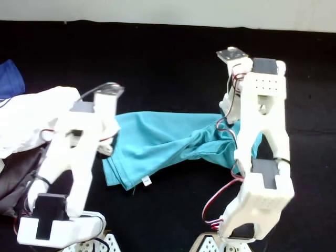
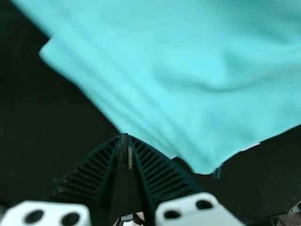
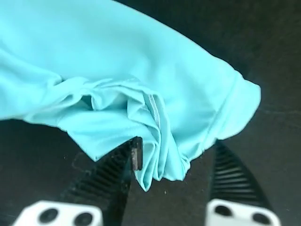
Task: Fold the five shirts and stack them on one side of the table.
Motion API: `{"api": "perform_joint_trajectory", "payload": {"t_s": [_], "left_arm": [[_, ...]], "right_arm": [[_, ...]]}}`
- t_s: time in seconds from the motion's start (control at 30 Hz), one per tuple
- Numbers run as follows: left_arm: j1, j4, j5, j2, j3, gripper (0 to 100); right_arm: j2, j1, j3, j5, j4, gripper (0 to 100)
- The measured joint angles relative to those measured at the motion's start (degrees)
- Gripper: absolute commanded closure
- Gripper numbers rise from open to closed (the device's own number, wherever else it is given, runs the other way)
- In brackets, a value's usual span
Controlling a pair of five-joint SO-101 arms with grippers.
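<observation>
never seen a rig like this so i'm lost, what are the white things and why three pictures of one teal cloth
The white things are two robot arms, each ending in a two-finger gripper. One picture looks down from a fixed camera over the table; the other two come from cameras on the arms' wrists. A teal shirt lies crumpled in the middle. The left gripper is shut at its edge; whether it pinches cloth is unclear. The right gripper is open, a bunched fold between its fingers. A white shirt, a dark cloth and a blue cloth lie at one side.
</observation>
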Motion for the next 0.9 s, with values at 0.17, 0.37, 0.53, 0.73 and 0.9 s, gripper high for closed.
{"api": "perform_joint_trajectory", "payload": {"t_s": [0.17,0.37,0.53,0.73,0.9], "left_arm": [[6.59,-2.64,0.35,2.81,0.09,99],[11.6,-2.64,0.35,11.69,0.09,99],[11.16,-2.73,0.35,17.23,-1.58,99],[1.14,-2.37,0.18,21.36,-4.75,99],[-6.24,0.7,-5.36,23.47,-9.14,99]], "right_arm": [[-15.47,-0.97,13.27,0.18,0.18,82.9],[-30.59,-1.32,39.65,0.18,-9.93,82.9],[-34.64,-1.67,60.48,0.35,-22.59,82.9],[-34.73,-0.44,69.01,0.35,-36.31,82.9],[-33.85,2.9,69.19,0.35,-45.1,82.9]]}}
